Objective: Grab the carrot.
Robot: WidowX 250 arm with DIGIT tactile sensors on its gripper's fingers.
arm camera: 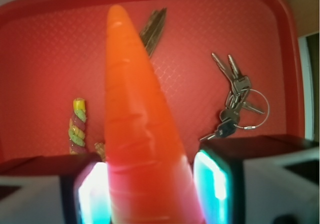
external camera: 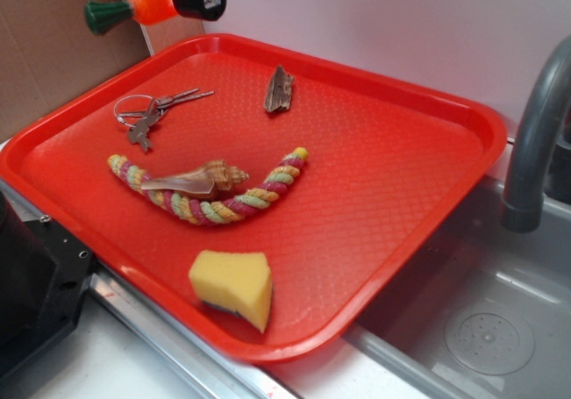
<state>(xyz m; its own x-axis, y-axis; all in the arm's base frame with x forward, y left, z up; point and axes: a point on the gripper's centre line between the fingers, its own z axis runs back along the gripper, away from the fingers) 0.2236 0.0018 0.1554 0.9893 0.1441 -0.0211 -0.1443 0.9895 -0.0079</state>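
We see carrot (arm camera: 140,134) clamped betw. gripper (arm camera: 150,194) fingers (arm camera: 215,176), held high above red tray (external camera: 428,203), off its far-left corner. Looks light, stiff, smooth plastic w/ ridges; taper may slip. We judge thick mid-body the best hold.

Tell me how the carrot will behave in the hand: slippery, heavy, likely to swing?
The carrot looks like smooth, glossy plastic and narrows to a point, so it could slide out of the hand tip-first. It probably stays stiff and seems light. In the exterior view its green cap sticks out sideways, so it may pivot if bumped.
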